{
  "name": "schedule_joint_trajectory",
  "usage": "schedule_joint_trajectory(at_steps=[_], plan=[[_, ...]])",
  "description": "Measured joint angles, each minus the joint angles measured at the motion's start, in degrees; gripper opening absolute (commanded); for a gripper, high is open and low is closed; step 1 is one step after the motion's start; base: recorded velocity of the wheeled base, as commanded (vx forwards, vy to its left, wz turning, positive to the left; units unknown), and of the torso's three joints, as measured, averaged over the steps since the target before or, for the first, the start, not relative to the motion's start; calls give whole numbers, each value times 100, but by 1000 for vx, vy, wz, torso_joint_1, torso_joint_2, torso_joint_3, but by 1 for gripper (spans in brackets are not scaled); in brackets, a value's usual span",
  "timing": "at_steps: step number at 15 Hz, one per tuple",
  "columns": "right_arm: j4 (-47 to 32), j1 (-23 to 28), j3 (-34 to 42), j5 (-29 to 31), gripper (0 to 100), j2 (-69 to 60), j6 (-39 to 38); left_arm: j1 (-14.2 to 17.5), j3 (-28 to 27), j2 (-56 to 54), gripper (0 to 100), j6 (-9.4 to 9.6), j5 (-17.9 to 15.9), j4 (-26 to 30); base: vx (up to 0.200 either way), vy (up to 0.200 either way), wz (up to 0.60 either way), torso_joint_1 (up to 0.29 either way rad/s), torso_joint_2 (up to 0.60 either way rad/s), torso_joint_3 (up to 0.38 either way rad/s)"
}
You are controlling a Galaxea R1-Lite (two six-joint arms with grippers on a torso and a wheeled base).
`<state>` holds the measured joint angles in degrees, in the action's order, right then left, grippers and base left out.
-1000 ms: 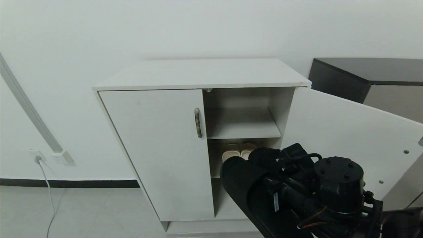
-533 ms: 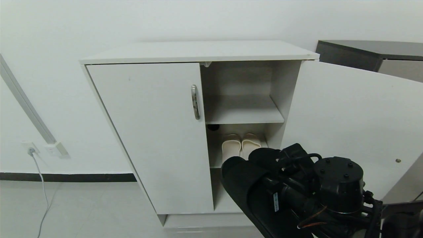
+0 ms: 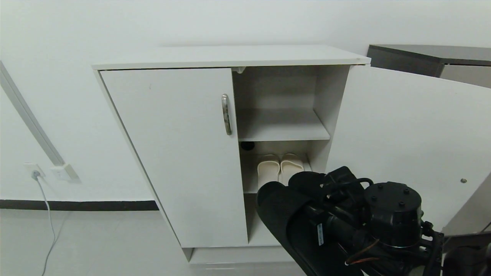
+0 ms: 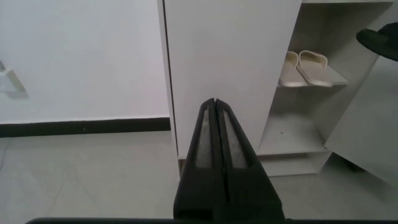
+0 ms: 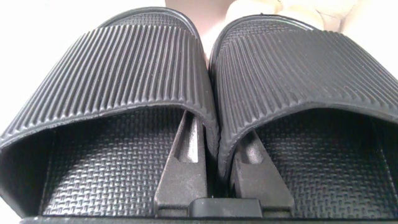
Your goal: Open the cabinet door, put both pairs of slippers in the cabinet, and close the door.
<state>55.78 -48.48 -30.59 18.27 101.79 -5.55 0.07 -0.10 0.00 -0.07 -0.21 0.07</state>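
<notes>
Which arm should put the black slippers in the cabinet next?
Right. The right tool is pinching the black slippers just in front of the cabinet's open side, where the white slippers sit. The left tool is shut, holds nothing and points at the closed door.

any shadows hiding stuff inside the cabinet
Head view: the cabinet is shaded under its shelves, but the cream slippers are plainly visible; left wrist view: the bottom compartment is shaded towards the back; right wrist view: the black slippers are dark inside under their straps.
</notes>
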Motion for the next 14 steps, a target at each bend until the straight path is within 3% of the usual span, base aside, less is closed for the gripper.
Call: schedule_joint_trajectory(at_steps=[4,8,14], plan=[[0,-38,-23,57,0,46,90,-5,2,0,0,0,2,2,0,0,0,4,111,77],[-258,-245,-880,1226,0,488,-195,0,0,0,0,-9,10,2,0,0,0,0,0,0],[-3048,-523,-3270,2896,0,1143,-1382,0,0,0,0,-15,11,2,0,0,0,0,0,0]])
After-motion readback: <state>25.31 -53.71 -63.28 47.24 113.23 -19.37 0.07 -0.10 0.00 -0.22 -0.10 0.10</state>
